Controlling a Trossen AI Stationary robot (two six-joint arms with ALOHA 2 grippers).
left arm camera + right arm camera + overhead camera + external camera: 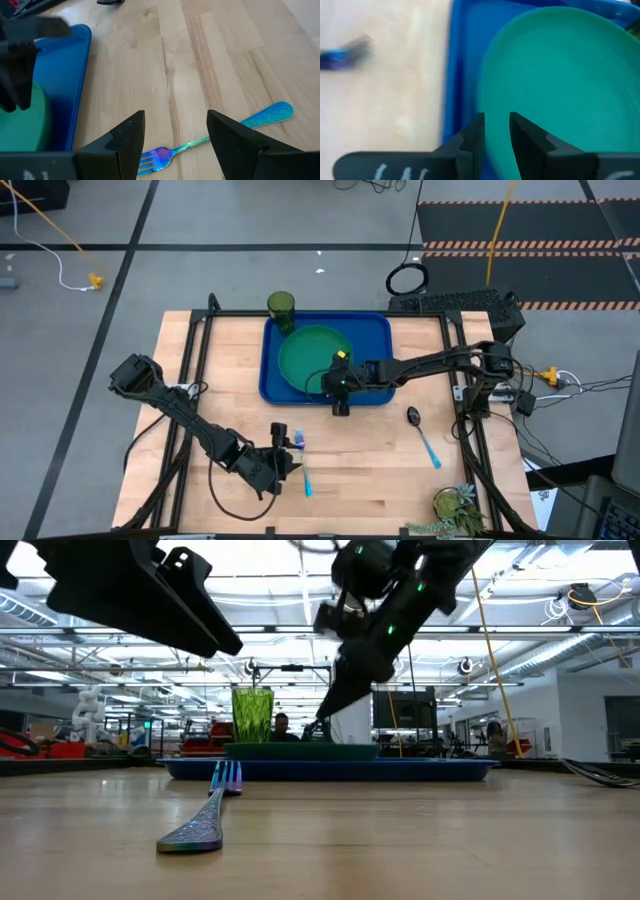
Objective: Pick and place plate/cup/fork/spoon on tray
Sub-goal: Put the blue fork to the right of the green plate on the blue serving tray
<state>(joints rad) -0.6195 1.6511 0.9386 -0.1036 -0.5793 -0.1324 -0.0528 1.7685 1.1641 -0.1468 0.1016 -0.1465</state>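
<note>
Setting: robotics lab or industrial test hall. Wooden bench table [350,470] stands on a grey concrete floor [200,220] with hazard-striped mats [520,220] and loose cables [60,270]. Low view: open hall beyond, rows of ceiling strip lights [300,590], exposed trusses, other workstations, a monitor [405,710], a person [282,725] seated far off.

Green plate [312,354] on blue tray [378,330], cup [281,305] at its corner
</note>
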